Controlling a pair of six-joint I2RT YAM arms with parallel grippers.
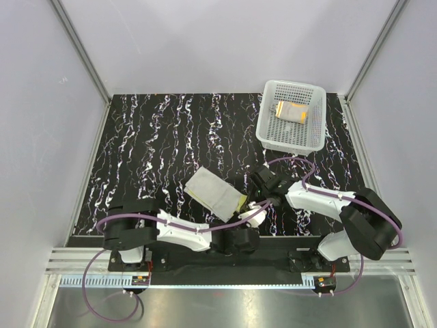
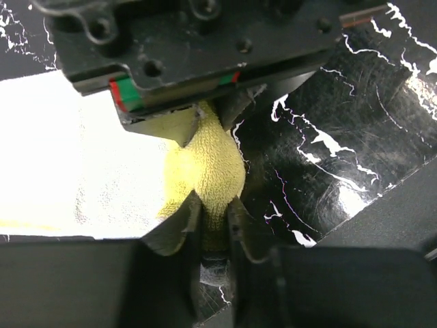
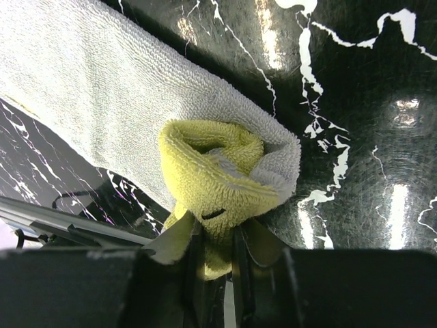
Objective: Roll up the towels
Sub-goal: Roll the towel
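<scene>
The yellow towel (image 1: 213, 192) lies grey-white side up near the table's front middle, its near-right edge curled so the yellow shows. My left gripper (image 1: 257, 208) is shut on that yellow edge (image 2: 208, 164), seen in the left wrist view. My right gripper (image 1: 272, 198) is shut on the curled yellow corner (image 3: 215, 181) of the same towel, with grey reverse (image 3: 102, 109) stretching away up left. The orange towel (image 1: 291, 111) lies folded in the white basket (image 1: 268, 137) at the back right.
The black marbled tabletop (image 1: 150, 150) stretches left and behind the towel. Both arms' wrists crowd together at the towel's right end. Grey walls enclose the table on three sides.
</scene>
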